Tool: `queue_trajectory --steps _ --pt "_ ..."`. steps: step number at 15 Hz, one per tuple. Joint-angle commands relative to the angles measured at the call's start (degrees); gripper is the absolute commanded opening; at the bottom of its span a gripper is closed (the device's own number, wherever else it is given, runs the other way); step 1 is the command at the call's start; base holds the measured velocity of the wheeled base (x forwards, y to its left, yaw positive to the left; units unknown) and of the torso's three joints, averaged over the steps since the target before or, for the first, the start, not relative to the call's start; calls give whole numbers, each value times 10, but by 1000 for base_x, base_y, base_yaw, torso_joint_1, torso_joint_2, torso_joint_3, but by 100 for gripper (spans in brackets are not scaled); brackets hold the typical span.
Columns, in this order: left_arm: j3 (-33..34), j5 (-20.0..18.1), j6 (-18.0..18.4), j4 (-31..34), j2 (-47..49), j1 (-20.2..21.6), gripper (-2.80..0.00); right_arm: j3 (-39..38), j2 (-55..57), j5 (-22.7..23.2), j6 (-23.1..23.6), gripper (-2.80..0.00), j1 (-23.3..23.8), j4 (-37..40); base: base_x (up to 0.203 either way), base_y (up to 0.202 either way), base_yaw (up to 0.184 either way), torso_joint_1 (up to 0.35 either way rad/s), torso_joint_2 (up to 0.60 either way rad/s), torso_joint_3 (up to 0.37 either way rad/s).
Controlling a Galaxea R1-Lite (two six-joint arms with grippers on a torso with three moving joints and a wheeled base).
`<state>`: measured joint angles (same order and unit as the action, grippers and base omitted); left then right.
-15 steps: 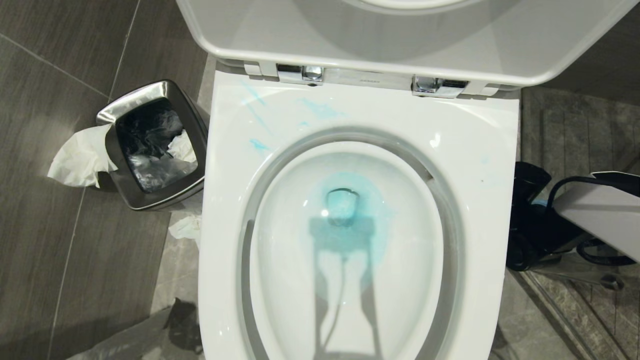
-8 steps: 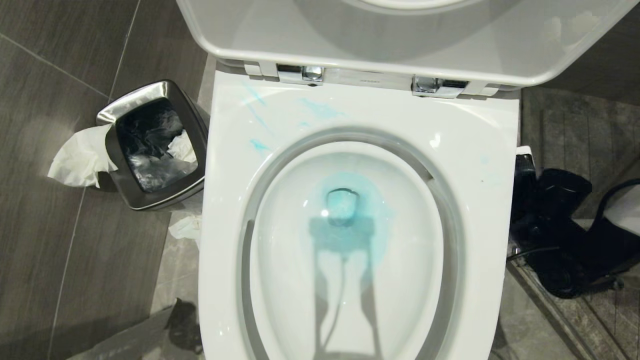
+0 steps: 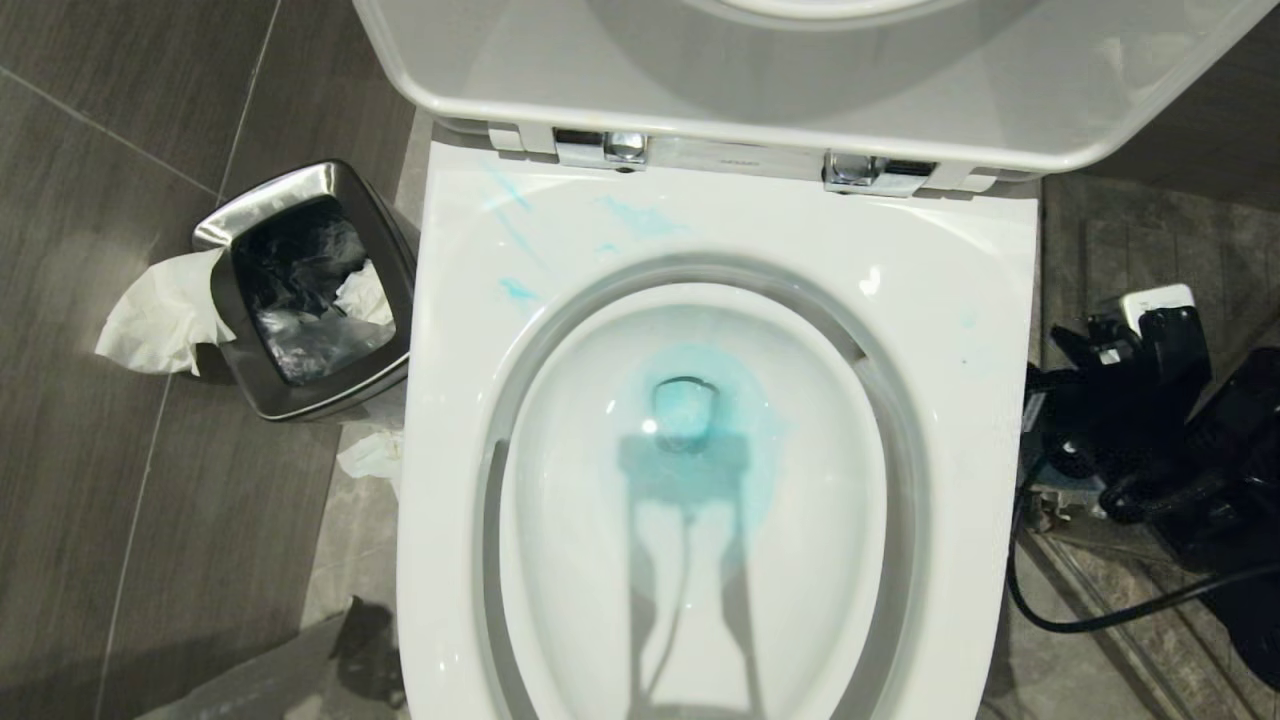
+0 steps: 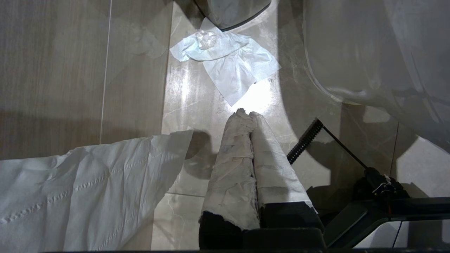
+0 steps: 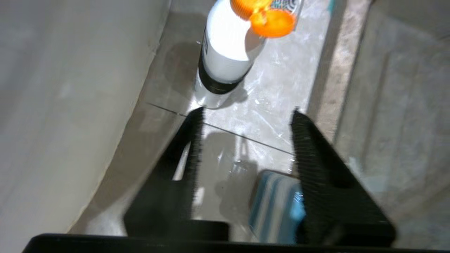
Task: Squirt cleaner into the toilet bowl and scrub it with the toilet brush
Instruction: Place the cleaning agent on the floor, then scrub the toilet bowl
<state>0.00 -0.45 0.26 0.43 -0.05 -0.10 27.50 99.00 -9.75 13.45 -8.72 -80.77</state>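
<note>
Toilet bowl (image 3: 960, 300) fills the centre, lid up; cleaner (image 3: 690, 410) tints its water. Bin (image 3: 300, 290) at 9 o'clock. Right gripper (image 5: 246, 137) at 3 o'clock, over bare floor: jaws apart, empty, bottle (image 5: 225, 59) ahead, blue holder (image 5: 277, 207) beneath. Left gripper (image 4: 246, 114): fingers pressed together.

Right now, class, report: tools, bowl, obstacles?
Left tool shut, parked near floor. Right tool open, empty, near brush holder. Cleaner tints toilet bowl water. White bottle stands nearby.

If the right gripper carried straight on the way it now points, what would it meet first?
Probably the white bottle with the orange cap, standing on the floor ahead of the right gripper; its jaws are apart and empty, though depth is hard to judge.
</note>
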Motion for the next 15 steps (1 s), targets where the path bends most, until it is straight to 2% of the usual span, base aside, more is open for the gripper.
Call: queue_trajectory --steps 1,6,9,12,14,15 --pt "1 0 0 0 0 0 -280 -19 -87 -2 8 -280 -5 33 0 0 0 0 0 0" --pt "1 0 0 0 0 0 -280 3 -262 -66 15 -280 -6 334 0 0 0 0 0 0" --pt "1 -1 0 0 0 0 -280 63 -337 -135 16 -280 -7 529 0 0 0 0 0 0" --pt "1 0 0 0 0 0 -280 156 -344 -214 15 -280 -7 630 0 0 0 0 0 0" --pt "1 0 0 0 0 0 -280 185 -314 -271 10 -280 1 644 0 0 0 0 0 0" --pt "1 -1 0 0 0 0 -280 185 -310 -275 10 -280 19 645 0 0 0 0 0 0"
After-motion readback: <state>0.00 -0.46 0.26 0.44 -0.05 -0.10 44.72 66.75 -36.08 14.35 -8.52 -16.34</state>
